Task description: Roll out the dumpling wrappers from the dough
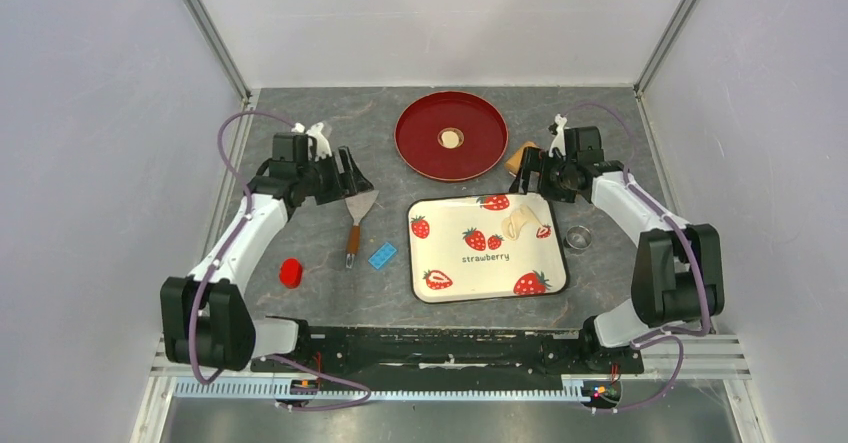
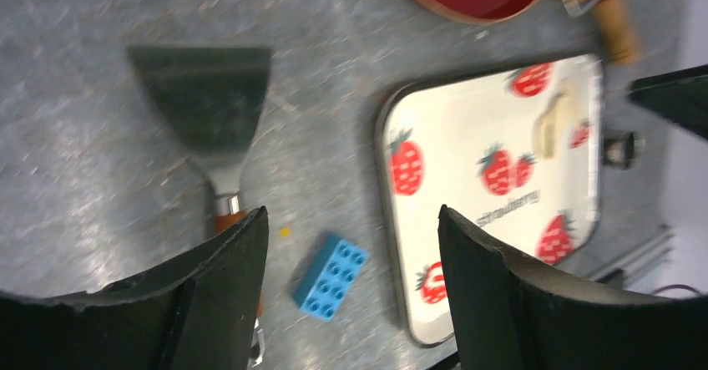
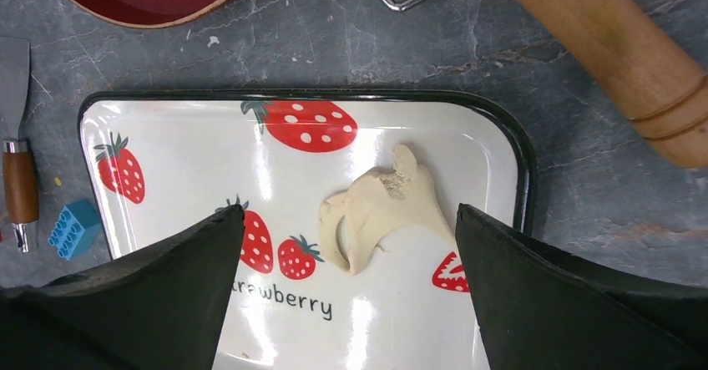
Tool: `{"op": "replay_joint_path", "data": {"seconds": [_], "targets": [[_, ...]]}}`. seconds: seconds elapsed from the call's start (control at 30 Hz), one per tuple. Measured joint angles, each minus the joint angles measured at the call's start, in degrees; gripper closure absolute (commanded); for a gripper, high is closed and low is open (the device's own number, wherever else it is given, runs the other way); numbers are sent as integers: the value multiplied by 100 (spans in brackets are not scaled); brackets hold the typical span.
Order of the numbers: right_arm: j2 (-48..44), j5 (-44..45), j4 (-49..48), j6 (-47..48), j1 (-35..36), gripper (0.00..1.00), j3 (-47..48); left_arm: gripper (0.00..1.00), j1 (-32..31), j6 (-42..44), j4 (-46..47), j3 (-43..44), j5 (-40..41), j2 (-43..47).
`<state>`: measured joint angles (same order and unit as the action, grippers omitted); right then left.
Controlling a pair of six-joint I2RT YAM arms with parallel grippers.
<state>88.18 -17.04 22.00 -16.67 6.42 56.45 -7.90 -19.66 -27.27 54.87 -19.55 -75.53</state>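
Ragged dough [image 3: 392, 207] on the tray [image 3: 200, 140] — beneath the spread right hand [image 3: 349, 215].

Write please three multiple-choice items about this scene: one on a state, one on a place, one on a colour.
1. The dough lies on the tray. The right gripper is:
A. shut on the dough
B. open and empty
C. shut on the tray rim

2. The wrapper lies:
A. on the tray
B. on the red plate
C. under the right gripper

3. The brick is:
A. blue
B. green
C. yellow

Answers:
1 B: its fingers stand wide apart, and the dough lies free on the tray.
2 B: the small pale disc sits at the middle of the red plate.
3 A: it shows blue in all three views.
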Motion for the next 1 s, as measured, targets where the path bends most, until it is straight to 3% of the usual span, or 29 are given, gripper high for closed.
{"op": "replay_joint_path", "data": {"seconds": [0.17, 0.4, 0.6, 0.7, 1.0], "targets": [[-560, 256, -4, 289, 0, 2, 0, 22, 118, -570, 907, -249, -623, 562], [-1950, 1344, -315, 675, 0, 2, -271, 22, 114, -940, 2151, -962, -315, 1572], [-3628, 1928, -2162, 691, 0, 2, -2406, 22, 114, -911, 2872, -1934, 640, 2356], [-4000, 2197, -3001, 765, 0, 2, -3348, 22, 114, -713, 3248, -2514, 1248, 2691], [-4590, 3233, -4232, 1980, 0, 2, -4378, 21, 114, -319, 4588, -4325, 3239, 3644]]}}
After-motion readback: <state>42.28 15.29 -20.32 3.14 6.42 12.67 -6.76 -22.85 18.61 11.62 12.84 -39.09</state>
